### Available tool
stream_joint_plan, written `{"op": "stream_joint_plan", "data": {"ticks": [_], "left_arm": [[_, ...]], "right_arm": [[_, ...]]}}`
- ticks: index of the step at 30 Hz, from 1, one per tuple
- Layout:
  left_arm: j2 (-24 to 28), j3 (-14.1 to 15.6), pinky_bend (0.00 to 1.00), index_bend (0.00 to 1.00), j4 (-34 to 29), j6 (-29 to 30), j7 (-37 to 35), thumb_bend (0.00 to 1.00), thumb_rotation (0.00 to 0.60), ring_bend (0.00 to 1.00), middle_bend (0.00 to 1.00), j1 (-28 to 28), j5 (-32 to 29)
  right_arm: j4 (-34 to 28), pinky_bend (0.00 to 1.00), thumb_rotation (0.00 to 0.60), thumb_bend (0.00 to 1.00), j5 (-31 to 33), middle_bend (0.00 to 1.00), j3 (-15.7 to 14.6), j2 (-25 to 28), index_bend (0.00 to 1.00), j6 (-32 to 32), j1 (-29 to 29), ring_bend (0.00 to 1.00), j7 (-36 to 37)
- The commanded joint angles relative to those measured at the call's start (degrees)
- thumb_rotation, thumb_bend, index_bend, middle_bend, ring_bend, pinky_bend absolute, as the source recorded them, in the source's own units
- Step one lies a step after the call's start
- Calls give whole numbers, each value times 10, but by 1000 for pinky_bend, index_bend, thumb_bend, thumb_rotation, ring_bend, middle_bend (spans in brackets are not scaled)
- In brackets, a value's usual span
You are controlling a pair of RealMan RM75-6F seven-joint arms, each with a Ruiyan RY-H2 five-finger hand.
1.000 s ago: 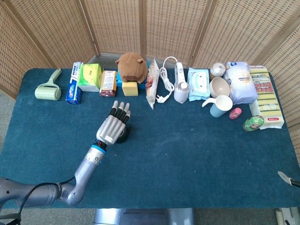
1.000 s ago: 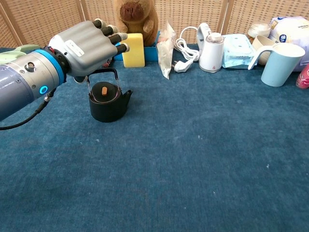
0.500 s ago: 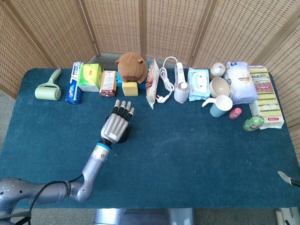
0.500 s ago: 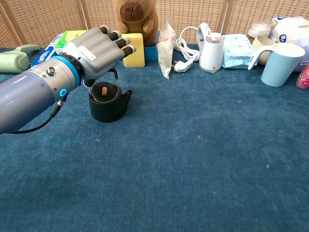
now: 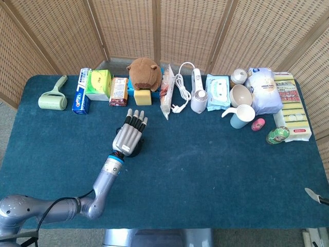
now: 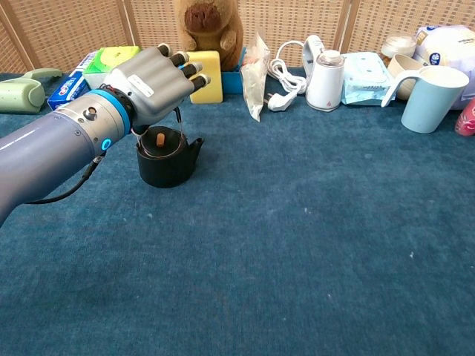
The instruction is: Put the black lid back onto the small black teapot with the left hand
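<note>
The small black teapot point(image 6: 168, 162) stands on the blue cloth left of centre. Its black lid point(image 6: 159, 145), with an orange knob, sits in the pot's mouth. My left hand point(image 6: 153, 78) hovers just above and behind the pot, fingers stretched out and apart, holding nothing. The wire handle rises behind the lid under my palm. In the head view the left hand point(image 5: 129, 138) covers most of the teapot point(image 5: 139, 150), and only its dark edge shows. Only the tip of my right hand appears, at the right edge of the head view.
A row of goods lines the back edge: lint roller point(image 5: 53, 98), boxes point(image 5: 97, 85), plush toy point(image 5: 143, 73), yellow sponge point(image 6: 205, 76), plug and cable point(image 6: 280, 85), white appliance point(image 6: 324, 78), blue mug point(image 6: 432, 98). A small grey tip point(image 5: 314, 196) pokes in at the right edge.
My left hand has drifted a little to the right over the teapot, and the forearm has swung closer in. The lid and pot have stayed put.
</note>
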Motion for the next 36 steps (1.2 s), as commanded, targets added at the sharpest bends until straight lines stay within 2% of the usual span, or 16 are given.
{"op": "stream_joint_plan", "data": {"ticks": [1, 23, 36], "left_arm": [[-2, 1, 79, 0, 7, -3, 1, 192, 600, 0, 0, -1, -1], [-9, -1, 79, 0, 17, -5, -11, 194, 600, 0, 0, 1, -9], [-5, -3, 78, 0, -2, 4, -5, 193, 600, 0, 0, -1, -4]], "right_arm": [[0, 0, 600, 69, 0, 0, 0, 0, 0, 1, 0, 0, 1], [0, 0, 600, 69, -1, 0, -1, 1, 0, 0, 0, 0, 1], [0, 0, 600, 69, -2, 0, -1, 2, 0, 1, 0, 0, 5]]}}
